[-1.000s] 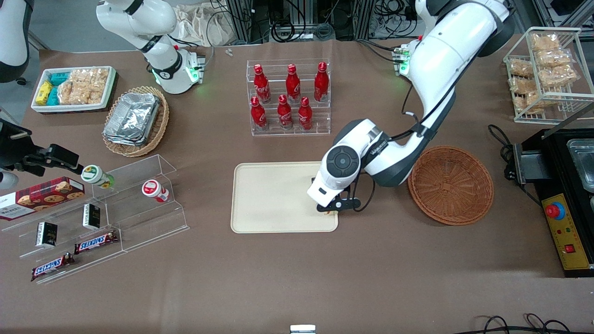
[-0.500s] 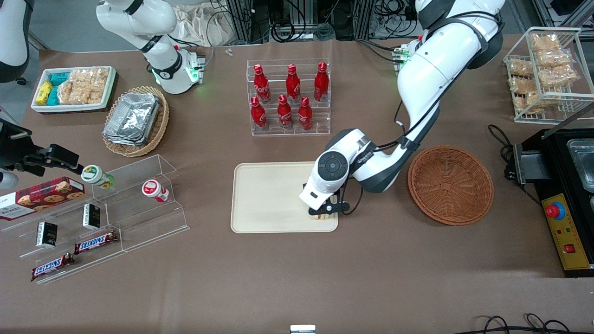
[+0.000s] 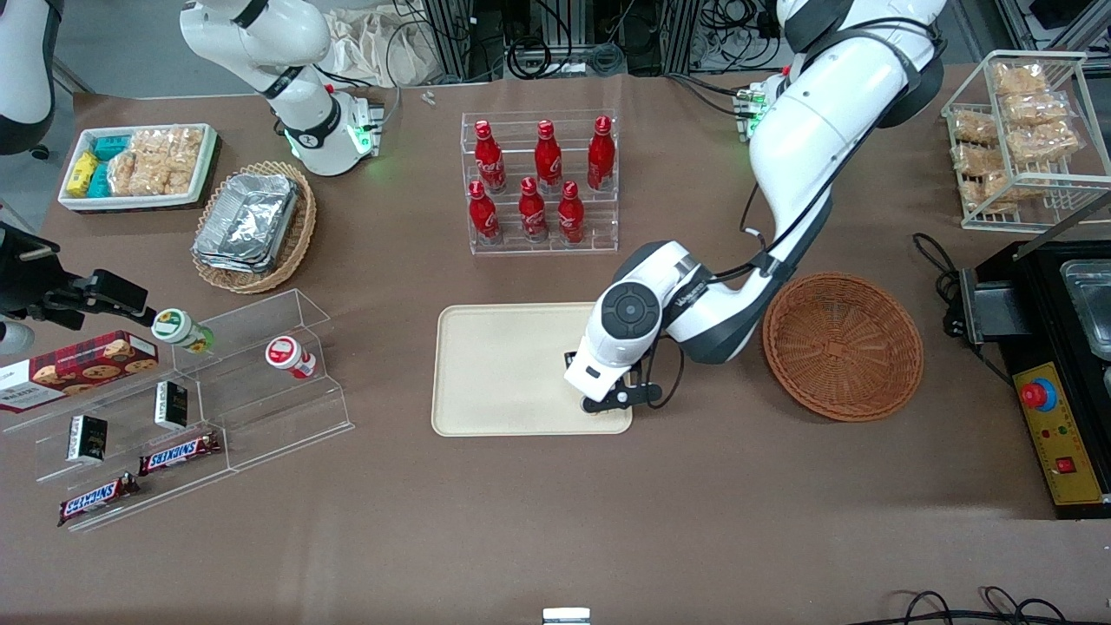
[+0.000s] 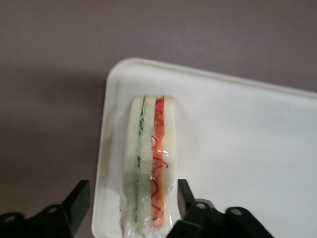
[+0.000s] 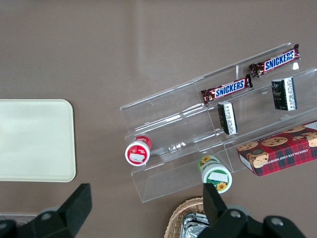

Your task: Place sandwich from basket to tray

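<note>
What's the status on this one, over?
Hand open, low over tray corner. Sandwich lies on tray between its fingers, released. Basket empty. Nothing in the way.

**Right wrist view: tray and stepped display**

A cream tray (image 5: 34,141) is seen on the brown table (image 5: 124,49). A clear acrylic stepped stand (image 5: 218,129) is seen beside it, holding two Snickers bars (image 5: 232,88), two small dark boxes (image 5: 227,117), a cookie box (image 5: 280,151), a red-lidded jar (image 5: 138,150) and a green-lidded jar (image 5: 215,173).
</note>
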